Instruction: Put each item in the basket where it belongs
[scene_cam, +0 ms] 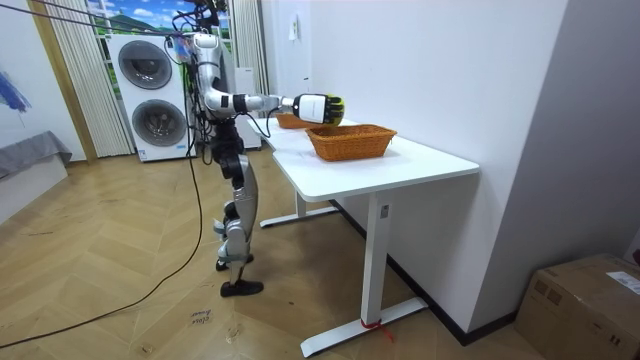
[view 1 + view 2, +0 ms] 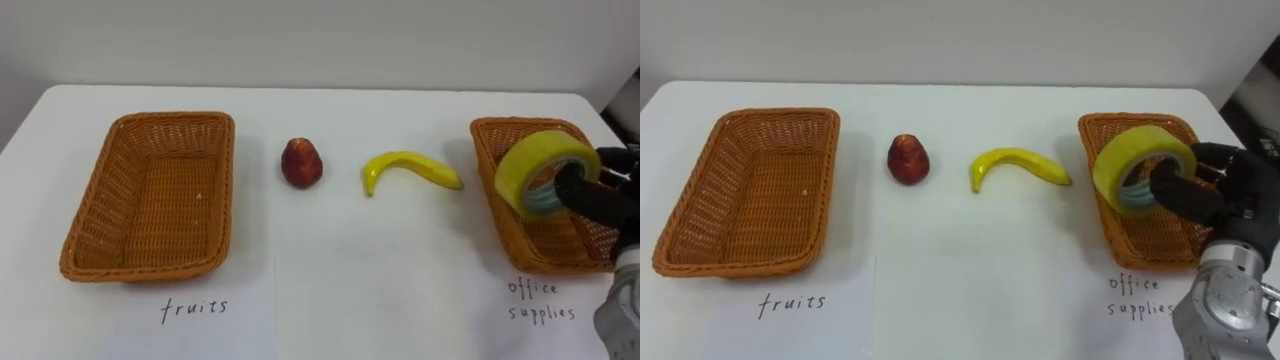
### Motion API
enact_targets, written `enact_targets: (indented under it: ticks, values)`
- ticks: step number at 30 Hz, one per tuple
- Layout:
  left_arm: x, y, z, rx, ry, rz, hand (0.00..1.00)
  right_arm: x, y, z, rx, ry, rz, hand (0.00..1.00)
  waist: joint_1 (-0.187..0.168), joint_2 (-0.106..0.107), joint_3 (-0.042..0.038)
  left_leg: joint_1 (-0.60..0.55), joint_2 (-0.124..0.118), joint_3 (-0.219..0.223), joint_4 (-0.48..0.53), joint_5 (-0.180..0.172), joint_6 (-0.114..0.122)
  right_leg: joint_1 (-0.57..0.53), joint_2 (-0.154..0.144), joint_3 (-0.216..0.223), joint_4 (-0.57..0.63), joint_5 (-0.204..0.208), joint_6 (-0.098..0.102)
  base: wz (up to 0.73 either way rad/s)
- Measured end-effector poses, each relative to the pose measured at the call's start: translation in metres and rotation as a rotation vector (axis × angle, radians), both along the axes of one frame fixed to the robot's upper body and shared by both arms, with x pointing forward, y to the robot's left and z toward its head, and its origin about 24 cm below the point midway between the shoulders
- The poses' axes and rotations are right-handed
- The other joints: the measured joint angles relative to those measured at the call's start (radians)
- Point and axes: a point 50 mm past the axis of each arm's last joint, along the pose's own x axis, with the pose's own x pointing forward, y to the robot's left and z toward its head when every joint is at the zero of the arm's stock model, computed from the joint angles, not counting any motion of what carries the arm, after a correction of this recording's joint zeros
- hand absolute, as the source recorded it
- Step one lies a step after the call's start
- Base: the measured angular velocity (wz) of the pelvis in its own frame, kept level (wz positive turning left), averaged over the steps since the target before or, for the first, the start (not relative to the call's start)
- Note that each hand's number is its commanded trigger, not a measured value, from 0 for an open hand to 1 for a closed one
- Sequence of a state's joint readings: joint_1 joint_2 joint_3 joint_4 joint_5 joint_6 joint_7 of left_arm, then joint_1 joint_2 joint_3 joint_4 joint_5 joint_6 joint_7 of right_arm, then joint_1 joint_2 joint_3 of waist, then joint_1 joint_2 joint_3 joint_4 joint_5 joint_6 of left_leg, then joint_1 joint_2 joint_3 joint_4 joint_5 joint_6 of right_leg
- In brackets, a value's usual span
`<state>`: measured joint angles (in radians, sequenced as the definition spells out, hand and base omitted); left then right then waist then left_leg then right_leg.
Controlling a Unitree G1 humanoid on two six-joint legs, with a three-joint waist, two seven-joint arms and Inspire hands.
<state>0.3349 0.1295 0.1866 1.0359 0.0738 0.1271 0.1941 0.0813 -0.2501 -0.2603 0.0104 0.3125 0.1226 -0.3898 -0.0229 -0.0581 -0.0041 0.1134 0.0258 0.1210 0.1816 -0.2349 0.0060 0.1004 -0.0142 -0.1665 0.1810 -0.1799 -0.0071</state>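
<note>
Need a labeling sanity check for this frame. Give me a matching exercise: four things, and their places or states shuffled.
Things:
1. tape roll
2. banana
3. red fruit
4. fruits basket

Places or states:
A. empty, at the left of the table
B. gripped by the right robot hand
C. lying on the table, nearer the office supplies basket
D. on the table, just right of the fruits basket

Pairs: 1-B, 2-C, 3-D, 4-A
</note>
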Motion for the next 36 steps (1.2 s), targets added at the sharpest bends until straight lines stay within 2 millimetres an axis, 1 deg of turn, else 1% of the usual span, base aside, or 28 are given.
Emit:
enact_targets:
  ticks: [5, 13, 14, 15, 16, 17, 36]
  values:
    - [-0.0043, -0.0001, 0.0003, 0.000, 0.009, 0.004, 0.00, -0.0006, -0.0008, -0.0022, 0.002, 0.009, -0.007, 1.00, 0.000, -0.002, 0.0000, 0.001, 0.000, 0.007, 0.005, 0.000, 0.000, -0.003, 0.000, 0.003, 0.003, 0.000, 0.000, -0.03]
    - [-0.0036, 0.0007, 0.0007, 0.003, 0.003, 0.008, 0.00, -0.0025, -0.0021, -0.0049, 0.000, 0.022, -0.022, 1.00, 0.000, -0.003, -0.0018, -0.003, 0.000, 0.011, 0.004, 0.000, 0.000, -0.012, 0.000, 0.008, 0.003, 0.000, 0.000, -0.01]
    - [-0.0032, 0.0007, 0.0008, 0.003, 0.002, 0.008, 0.00, -0.0030, -0.0022, -0.0053, 0.000, 0.024, -0.023, 0.84, 0.000, -0.003, -0.0020, -0.003, 0.000, 0.013, 0.004, 0.000, 0.000, -0.012, 0.000, 0.010, 0.004, 0.000, 0.000, -0.03]
    - [-0.0032, 0.0008, 0.0008, 0.003, 0.002, 0.008, 0.00, -0.0031, -0.0023, -0.0052, 0.000, 0.024, -0.024, 0.64, 0.000, -0.003, -0.0020, -0.002, 0.000, 0.013, 0.004, 0.000, 0.000, -0.013, 0.001, 0.012, 0.004, 0.000, 0.000, -0.04]
    - [-0.0024, 0.0010, 0.0010, 0.004, -0.001, 0.007, 0.00, -0.0035, -0.0024, -0.0055, 0.000, 0.026, -0.024, 0.05, 0.000, -0.003, -0.0019, -0.002, 0.000, 0.014, 0.004, 0.000, 0.000, -0.013, 0.001, 0.012, 0.004, 0.000, 0.000, 0.00]
    - [-0.0018, 0.0011, 0.0011, 0.005, -0.003, 0.007, 0.00, -0.0038, -0.0025, -0.0058, 0.000, 0.027, -0.024, 0.00, 0.000, -0.003, -0.0019, -0.002, 0.000, 0.014, 0.003, 0.000, 0.000, -0.013, 0.001, 0.013, 0.004, 0.000, 0.000, 0.00]
    - [0.0000, 0.0015, 0.0014, 0.007, -0.009, 0.006, 0.00, -0.0081, -0.0094, -0.0047, -0.003, 0.024, -0.056, 0.00, 0.001, -0.003, -0.0025, 0.001, 0.001, 0.016, -0.001, 0.000, 0.000, -0.013, 0.002, 0.016, 0.005, 0.000, 0.000, 0.00]
